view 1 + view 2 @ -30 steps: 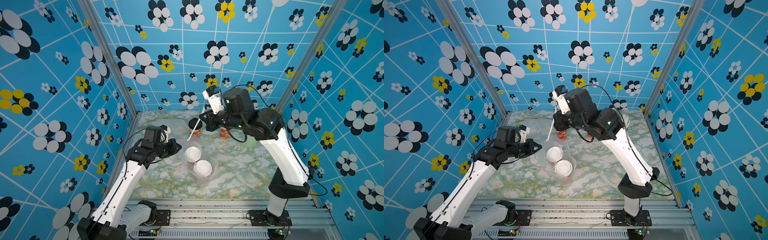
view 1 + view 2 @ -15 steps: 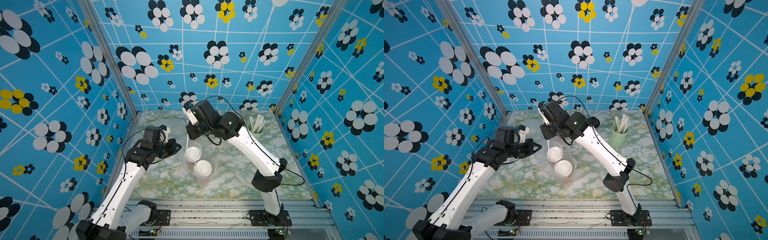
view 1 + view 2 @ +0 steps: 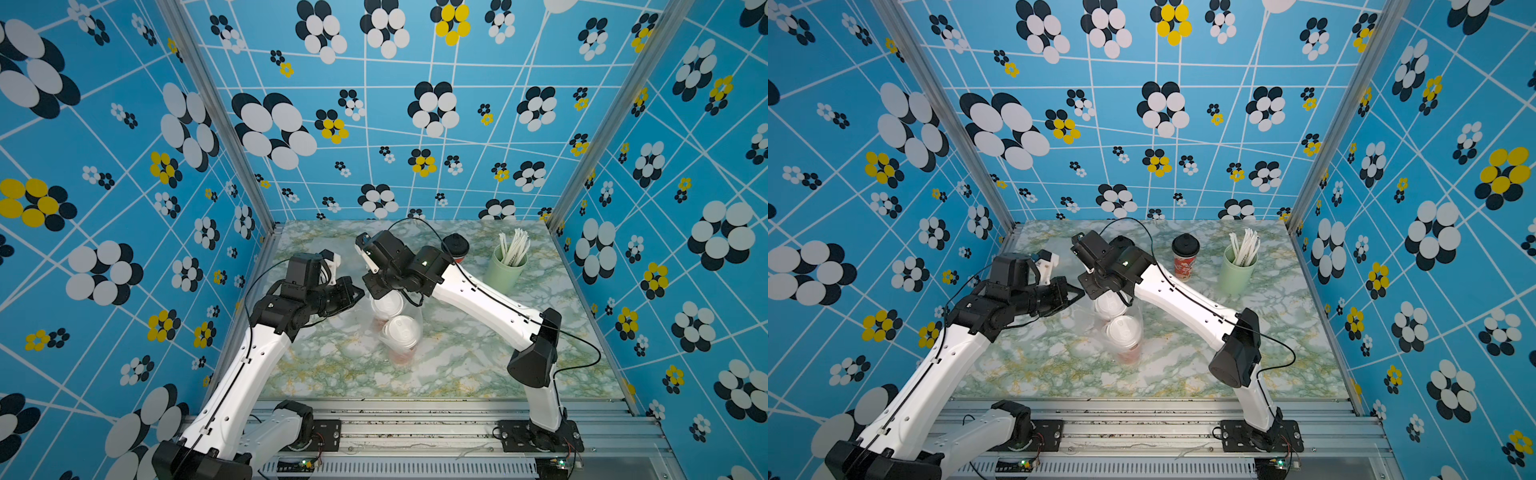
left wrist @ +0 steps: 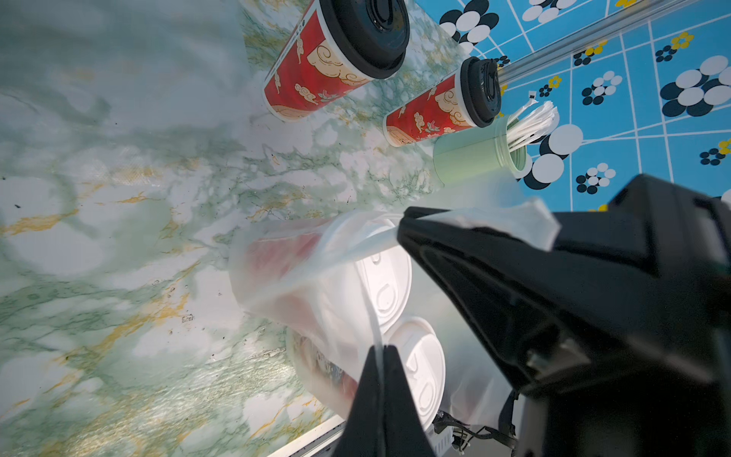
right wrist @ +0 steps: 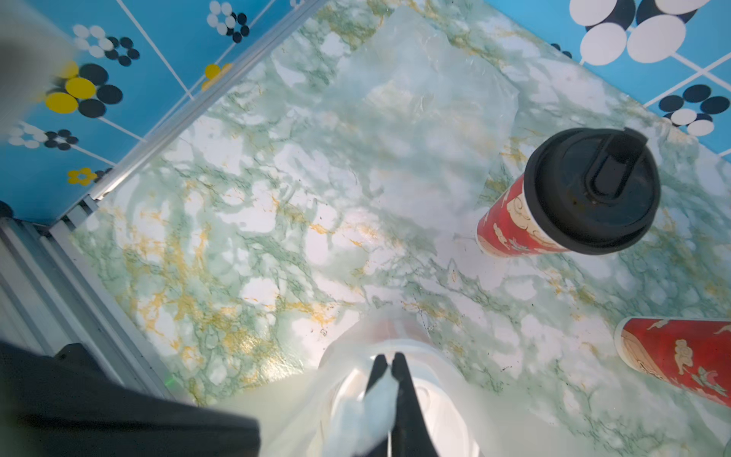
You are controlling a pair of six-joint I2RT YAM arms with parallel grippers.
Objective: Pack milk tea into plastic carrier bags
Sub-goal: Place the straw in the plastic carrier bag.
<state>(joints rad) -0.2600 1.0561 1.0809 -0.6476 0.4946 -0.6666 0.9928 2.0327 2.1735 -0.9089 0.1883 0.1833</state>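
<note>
Left wrist view: my left gripper (image 4: 381, 349) is fully closed on a thin strand of the bag (image 4: 285, 277) handle. My right gripper (image 5: 389, 362) is pinched just as tight on a bunched bit of the opposite handle. Risks, my guess: the film is thin and slippery, so a strand could slide out of either pinch on a lift and the load would swing. Pulling the two handles unevenly could tip the two white-lidded cups (image 4: 385, 281) into each other and pop a lid. The stretched film could also tear at a pinch. Positions: those cups stand inside the bag, side by side and apparently touching, just below and between my two grippers, seemingly resting on the table (image 4: 118, 198). Further back, well apart from both grippers, two black-lidded cups (image 4: 336, 59) stand unpacked, with the straw cup (image 4: 474, 158) near the far one. Farthest, a spare bag (image 5: 415, 79) lies flat toward the back of the table, untouched.
</note>
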